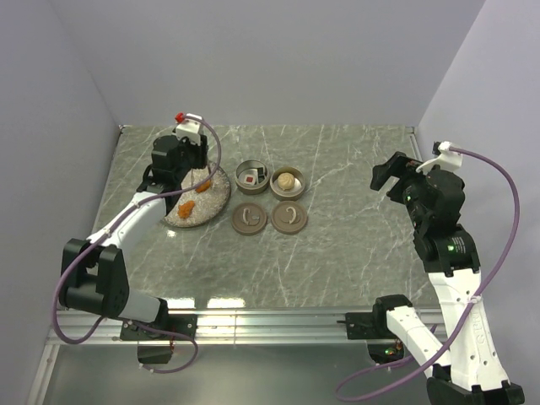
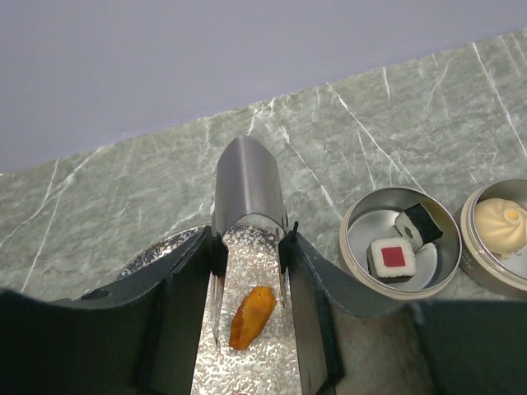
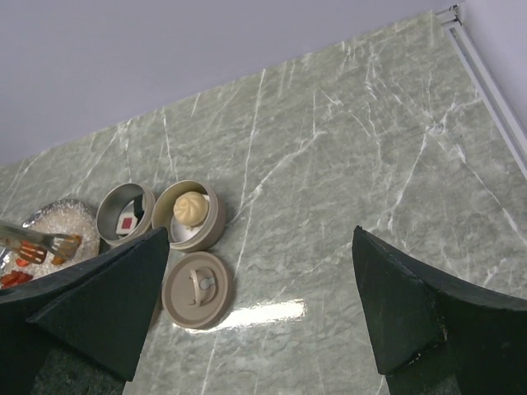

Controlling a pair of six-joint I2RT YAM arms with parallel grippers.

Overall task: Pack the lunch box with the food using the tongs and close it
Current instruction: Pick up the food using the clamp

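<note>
While the left gripper (image 2: 251, 247), half closed, clamps the tongs (image 2: 247, 177) over the plate (image 2: 156, 251) near the table's (image 1: 354, 228) far-left corner, an orange piece (image 2: 251, 317) lies between their arms. Picking seems in hand; next: squeeze, lift, carry to the tin (image 2: 360, 247). The right gripper (image 3: 262, 239) hangs wide open, empty.

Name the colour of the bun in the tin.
The bun is cream-white; left wrist view shows it best.

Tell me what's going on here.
The left hand grips the tongs over the speckled plate, an orange piece lying between their arms. Two sushi pieces sit in one open tin and a dumpling in the second tin; both lids lie on the table. The right hand hangs open, off to the side.
</note>
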